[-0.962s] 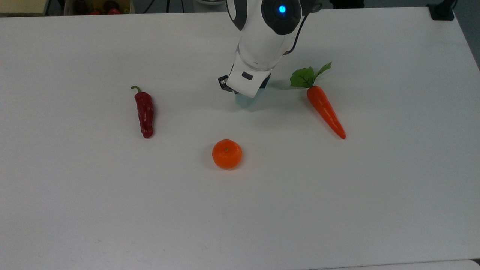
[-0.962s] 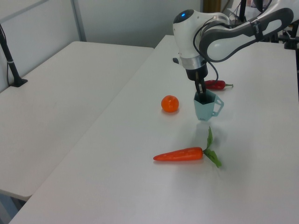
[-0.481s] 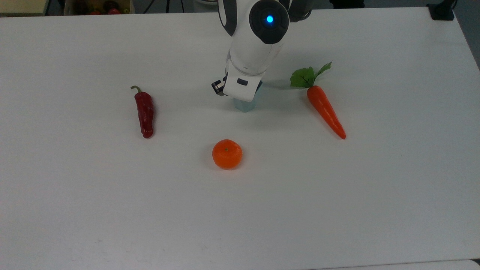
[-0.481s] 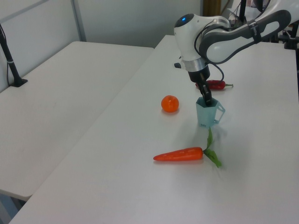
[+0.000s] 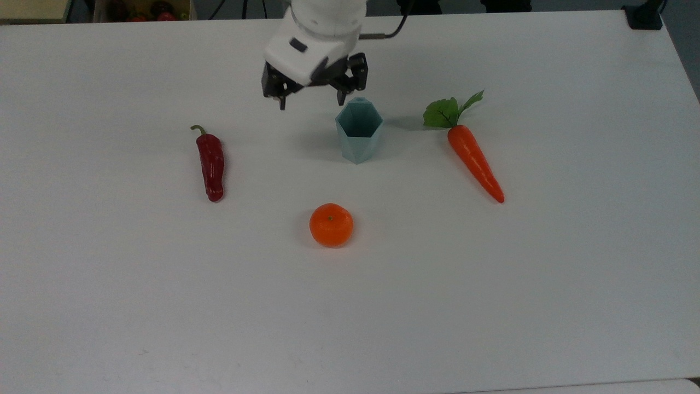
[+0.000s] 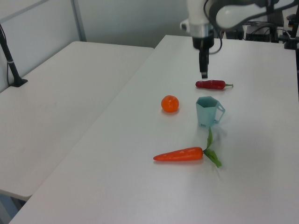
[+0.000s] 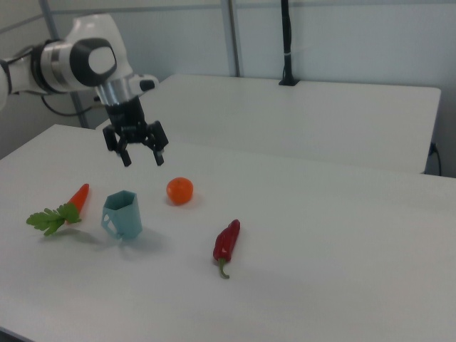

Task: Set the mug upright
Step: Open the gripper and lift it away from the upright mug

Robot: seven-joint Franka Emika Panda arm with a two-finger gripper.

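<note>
Standing upright on the white table (image 5: 109,306), the mug (image 5: 358,130) was free of the gripper (image 5: 313,100), which half a second before had reached down into its rim. The arm had since lifted and swung toward the top view's left, and the gripper hung above the table with its two fingers spread apart and nothing between them. The mug itself had kept its spot, its hexagonal mouth facing up; in the left view its angular handle (image 6: 219,111) pointed to the left view's right.

No brand, label or writing could be read on anything.

Four items lay on the table: one mug, one orange (image 5: 331,224), one carrot (image 5: 474,162) and one red pepper (image 5: 211,164). In the top view the mug sat between the pepper on the top view's left and the carrot on the top view's right, well apart from both, with the orange nearer the camera. In the right view the mug (image 7: 122,214) stood just beside the carrot's leaves (image 7: 51,219), not touching them.
</note>
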